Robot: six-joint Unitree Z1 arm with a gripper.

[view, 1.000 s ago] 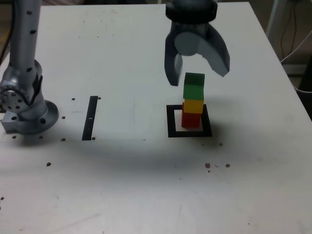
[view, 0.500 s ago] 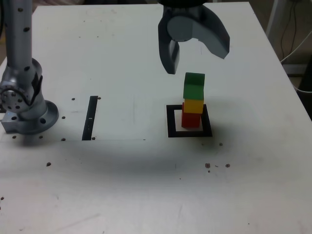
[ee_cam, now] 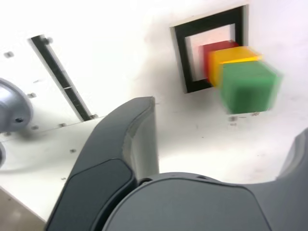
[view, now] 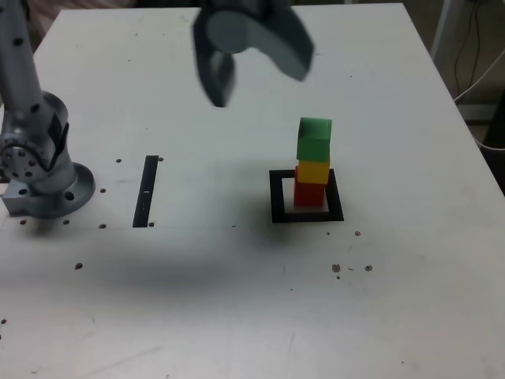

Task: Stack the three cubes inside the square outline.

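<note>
Left edge of tabletop point(view: 237, 316), exterior view: grey metal arm base point(view: 39, 178), rounded, bolted down. Just beside it toward the centre: thin black strip point(view: 147, 190), flat, running front to back.

Upper centre: gripper point(view: 256, 75), dark grey, smooth curved shells, raised well above the surface. Fingers spread wide, nothing between them. Blurred in the exterior view.

Right of centre: square outline point(view: 307, 215), thick black frame, matte, white interior. Inside it, a single column: red cube point(view: 309, 194) at the bottom on the white centre, yellow cube point(view: 313, 171) on top of it, green cube point(view: 314, 139) uppermost. All three solid-coloured, sharp-edged, equal in size. Green cube twisted slightly against the yellow beneath, overhanging a little at one side; column otherwise upright.

Key relation: stack lies below the gripper and toward the exterior view's right, well apart from the fingertips. Long axis of stack vertical. No contact anywhere between fingers and cubes.

Wrist view confirms: green cube point(ee_cam: 249, 85) nearest the camera, yellow and red showing behind it within the black frame point(ee_cam: 185, 57), one broad finger point(ee_cam: 120, 144) in the foreground, clear of everything.

Judgement: stacking appears complete, all three cubes within the outline. Only a clean departure left; risk limited to a sideways brush against the offset green cube.

Surface: white, matte, speckled with small dark marks toward the front edge.
</note>
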